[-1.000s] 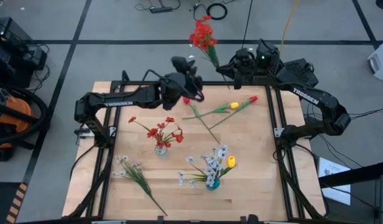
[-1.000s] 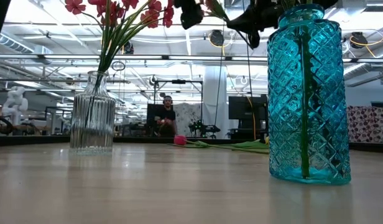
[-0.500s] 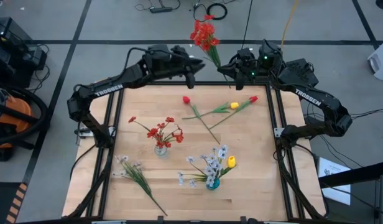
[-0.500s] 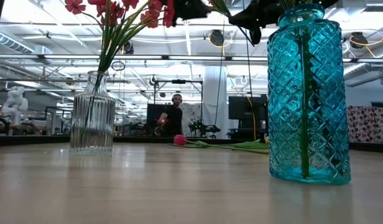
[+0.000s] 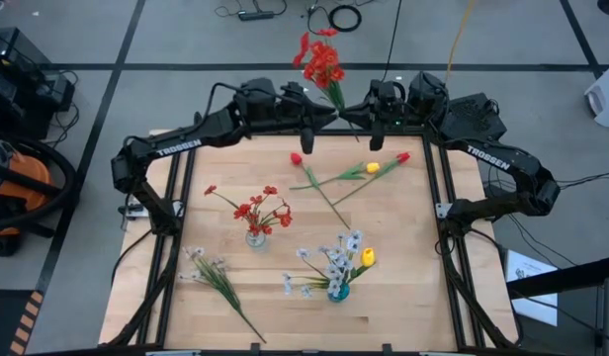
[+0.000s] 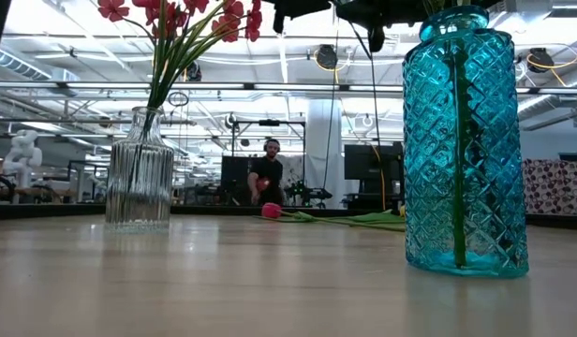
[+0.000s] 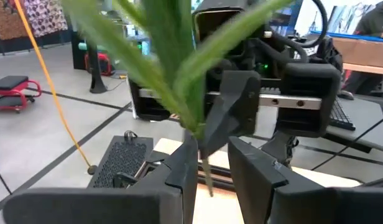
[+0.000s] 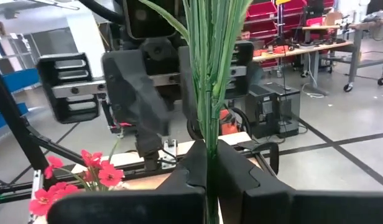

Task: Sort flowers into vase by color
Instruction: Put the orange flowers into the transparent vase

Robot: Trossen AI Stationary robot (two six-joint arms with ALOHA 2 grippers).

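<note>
Red sprays in clear vase.

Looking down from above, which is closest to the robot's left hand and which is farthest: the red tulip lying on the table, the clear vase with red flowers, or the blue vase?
Measured from the left hand, at the table's far edge:
1. The red tulip, lying just below it on the table's far side.
2. The clear vase, mid-table toward the left.
3. The blue vase, near the front edge, farthest away.

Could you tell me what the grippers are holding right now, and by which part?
The right gripper clamps the red blossom spray by its green stalk. The left gripper brackets that stalk's lower end; its grip cannot be told.
</note>
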